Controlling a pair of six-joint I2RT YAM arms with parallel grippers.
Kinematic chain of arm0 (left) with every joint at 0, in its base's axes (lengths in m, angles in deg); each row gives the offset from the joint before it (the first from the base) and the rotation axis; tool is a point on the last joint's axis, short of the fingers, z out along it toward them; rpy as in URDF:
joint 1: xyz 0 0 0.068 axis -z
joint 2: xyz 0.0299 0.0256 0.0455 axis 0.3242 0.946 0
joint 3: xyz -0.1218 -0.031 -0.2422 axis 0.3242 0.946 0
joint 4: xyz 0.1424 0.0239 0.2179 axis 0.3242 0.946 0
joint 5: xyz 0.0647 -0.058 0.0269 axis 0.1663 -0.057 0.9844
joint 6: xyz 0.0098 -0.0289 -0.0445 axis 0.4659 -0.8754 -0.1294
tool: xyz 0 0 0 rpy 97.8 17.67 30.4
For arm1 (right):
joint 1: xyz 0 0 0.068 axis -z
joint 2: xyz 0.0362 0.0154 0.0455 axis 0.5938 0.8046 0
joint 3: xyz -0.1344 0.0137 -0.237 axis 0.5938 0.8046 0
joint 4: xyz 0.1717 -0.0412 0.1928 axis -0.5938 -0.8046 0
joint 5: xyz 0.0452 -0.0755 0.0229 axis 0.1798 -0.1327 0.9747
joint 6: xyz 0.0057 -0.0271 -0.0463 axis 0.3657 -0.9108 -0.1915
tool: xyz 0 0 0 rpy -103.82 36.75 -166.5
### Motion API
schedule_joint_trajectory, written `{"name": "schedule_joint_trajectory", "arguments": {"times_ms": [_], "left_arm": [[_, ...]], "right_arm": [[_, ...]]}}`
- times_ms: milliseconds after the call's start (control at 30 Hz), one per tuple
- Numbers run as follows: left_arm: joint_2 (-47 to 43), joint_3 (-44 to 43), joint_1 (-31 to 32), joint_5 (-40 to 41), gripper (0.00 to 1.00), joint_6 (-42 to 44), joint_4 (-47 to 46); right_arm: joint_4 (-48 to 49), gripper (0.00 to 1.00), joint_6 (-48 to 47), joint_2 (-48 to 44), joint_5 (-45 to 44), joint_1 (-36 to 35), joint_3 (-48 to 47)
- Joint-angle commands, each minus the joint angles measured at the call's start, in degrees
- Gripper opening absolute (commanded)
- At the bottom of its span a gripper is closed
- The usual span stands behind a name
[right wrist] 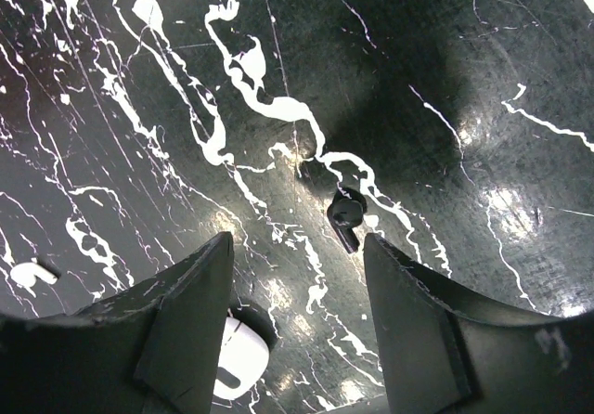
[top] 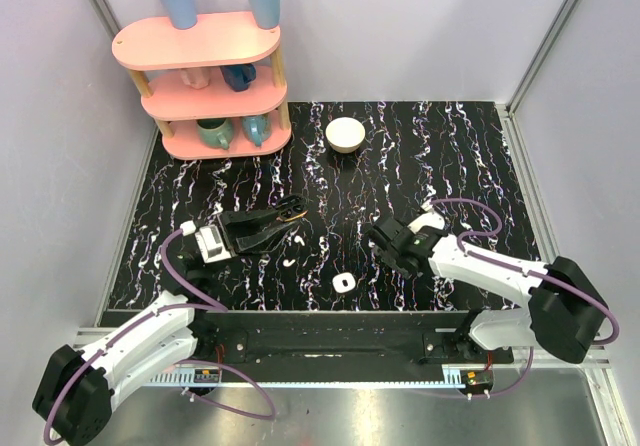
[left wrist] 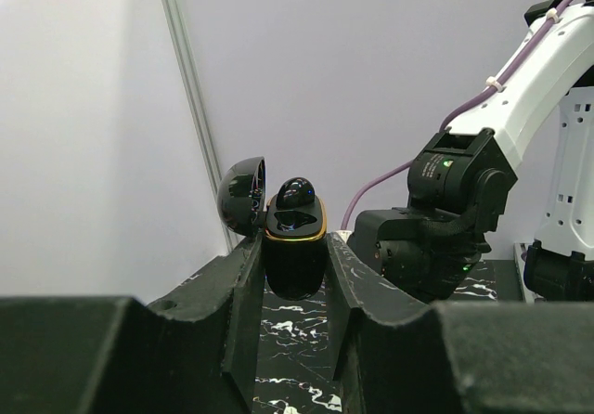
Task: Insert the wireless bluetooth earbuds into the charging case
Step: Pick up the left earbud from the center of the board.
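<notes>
My left gripper (top: pixel 293 211) is shut on an open black case with a gold rim (left wrist: pixel 295 238). It holds the case up off the table, and a glossy black bud (left wrist: pixel 297 192) sits in it. The white charging case (top: pixel 343 283) lies on the table near the front, also showing in the right wrist view (right wrist: pixel 238 363). Two white earbuds lie close to the left fingertips, one (top: pixel 299 234) just below them, the other (top: pixel 289 263) nearer me. One shows in the right wrist view (right wrist: pixel 28 273). My right gripper (top: pixel 384 238) is open and empty above a small black earbud (right wrist: pixel 345 217) on the table.
A round white bowl (top: pixel 346 133) stands at the back centre. A pink tiered shelf (top: pixel 205 81) with cups fills the back left corner. Walls close the table on left, right and back. The right arm (left wrist: pixel 445 210) is close in front of the left gripper.
</notes>
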Motion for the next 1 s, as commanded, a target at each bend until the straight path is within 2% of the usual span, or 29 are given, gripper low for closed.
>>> {"name": "schedule_joint_trajectory", "arguments": {"times_ms": [0,967], "left_arm": [[-0.91,-0.11,0.23,0.15,0.00,0.76,-2.49],[-0.29,0.24,0.32,1.03,0.00,1.03,-2.05]], "right_arm": [[-0.47,0.65,3.12,0.88,-1.06,1.18,-2.08],[2.87,0.55,0.13,7.74,4.82,4.61,-2.61]]}}
